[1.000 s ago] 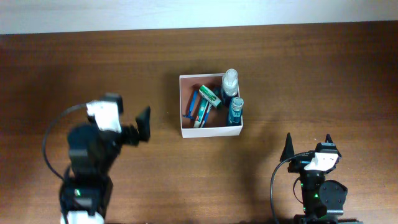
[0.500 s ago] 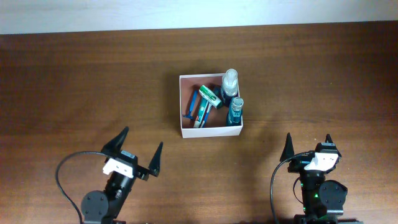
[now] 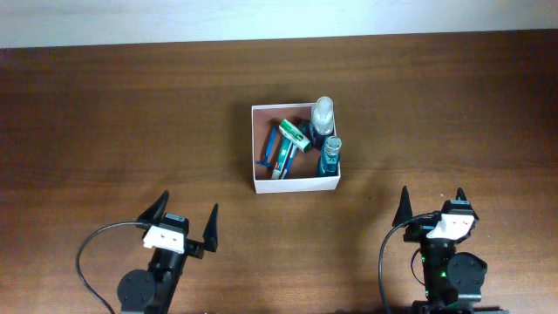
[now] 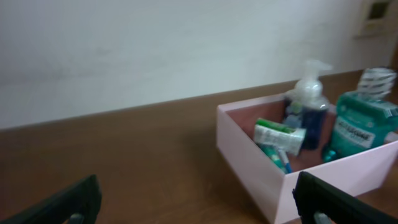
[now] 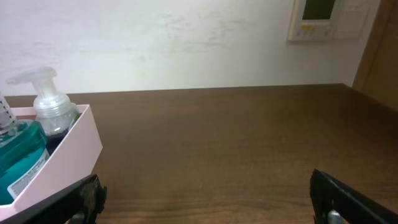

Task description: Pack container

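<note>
Fingers (image 3: 211,227) of the left gripper (image 3: 185,215) are spread wide with nothing between them, two black tapered blades pointing up from a white wrist block. The right gripper (image 3: 432,199) stands the same way, its dark pointed fingers parted and empty. Both sit at the near edge of the table (image 3: 131,113), a dark brown wood-grain surface with a dull sheen. A thin black cable (image 3: 85,255) loops out beside the left arm.

The container (image 3: 296,184) rests flat near the middle of the table, well ahead of both grippers and between them. It is a square, shallow, open-topped box with thin, smooth white walls and a pinkish-tan floor.

Against its right wall stand two bottles. At the far corner is a clear pump bottle (image 3: 323,113) with a white foamer head and a darker lower half. At the near corner is a mouthwash bottle (image 3: 329,157) of see-through plastic, filled with teal liquid and topped by a ribbed pale cap; its label is too blurred to read.

To the left of the bottles, a green-and-white tube (image 3: 295,133) lies slanted on the floor of the box. Beside it lies a slim blue-handled item (image 3: 268,150); I cannot tell what it is.

Behind the table rises a plain matte white wall (image 4: 155,50). In the right wrist view a small pale rectangular panel (image 5: 320,18) is mounted on it.
</note>
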You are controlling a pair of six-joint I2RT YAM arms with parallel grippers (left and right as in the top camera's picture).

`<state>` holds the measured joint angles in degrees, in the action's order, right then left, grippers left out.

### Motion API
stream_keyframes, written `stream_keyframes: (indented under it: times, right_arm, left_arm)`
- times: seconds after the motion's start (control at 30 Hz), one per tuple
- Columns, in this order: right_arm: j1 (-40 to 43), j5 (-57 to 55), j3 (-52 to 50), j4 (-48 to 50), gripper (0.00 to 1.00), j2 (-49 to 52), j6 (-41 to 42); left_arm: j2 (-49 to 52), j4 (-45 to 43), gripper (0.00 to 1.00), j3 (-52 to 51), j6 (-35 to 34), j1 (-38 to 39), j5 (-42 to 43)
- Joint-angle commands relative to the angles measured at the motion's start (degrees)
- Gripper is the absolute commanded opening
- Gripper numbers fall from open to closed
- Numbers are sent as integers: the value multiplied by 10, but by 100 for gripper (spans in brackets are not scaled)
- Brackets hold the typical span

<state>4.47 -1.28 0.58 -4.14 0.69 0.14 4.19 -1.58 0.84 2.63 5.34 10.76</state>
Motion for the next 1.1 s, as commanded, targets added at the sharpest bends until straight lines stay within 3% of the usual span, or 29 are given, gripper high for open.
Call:
stream_keyframes:
  times: [0.0,1.07]
  right_arm:
    - [4,-5,-3,-4,98,-5,1]
    - [4,-5,-3,-4,98,-5,1]
  left_arm:
    - [-31,38,99,-3,9,1,-52]
    - [-39,59,99,-3,9,1,-61]
